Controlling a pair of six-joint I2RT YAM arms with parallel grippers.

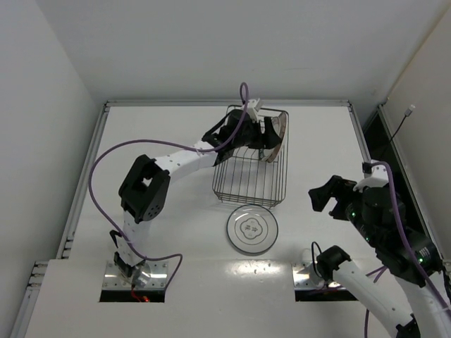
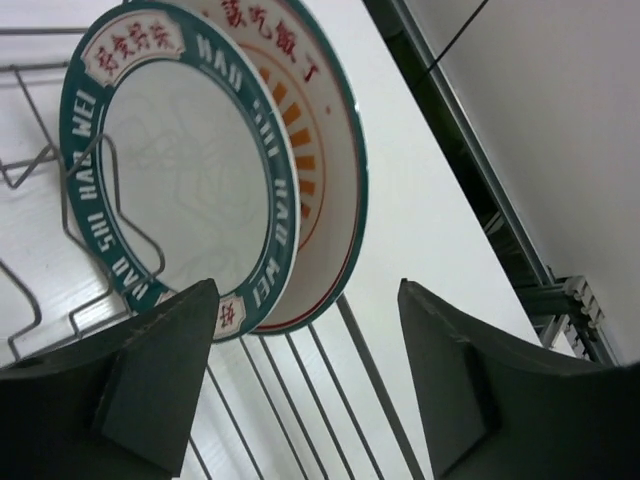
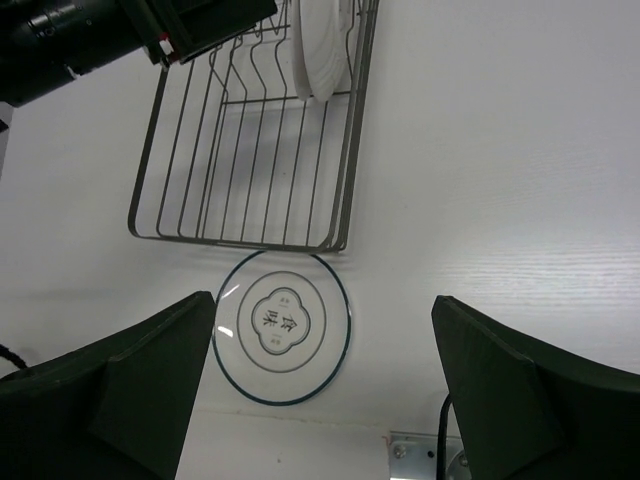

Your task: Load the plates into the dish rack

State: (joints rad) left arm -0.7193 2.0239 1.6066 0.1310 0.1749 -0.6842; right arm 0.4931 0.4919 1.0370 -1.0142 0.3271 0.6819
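White surface [image 1: 190, 225]: carries the items below. Dish rack [image 1: 250, 176]: dark wire basket standing at the middle of the surface's far edge, long axis running 12 to 6 o'clock in the overhead view, upright tines inside. Orange-patterned plate [image 2: 325, 150]: on edge among the tines at the rack's 1 o'clock corner. Teal-banded plate [image 2: 180, 170]: lettered rim, also on edge, leaning against the orange-patterned plate's face. Grey plate [image 1: 251, 229]: dark-rimmed, small centre marks, lying flat on the surface outside the basket, just beside the rack's near end at its 6 o'clock. Left gripper [image 2: 305, 295]: over the rack's far end, at 9 o'clock of the upright plates, jaws spread wide with nothing between them. Right gripper [image 3: 322, 302]: above the surface at 3 o'clock of the grey plate, well apart from it, jaws parted and empty.
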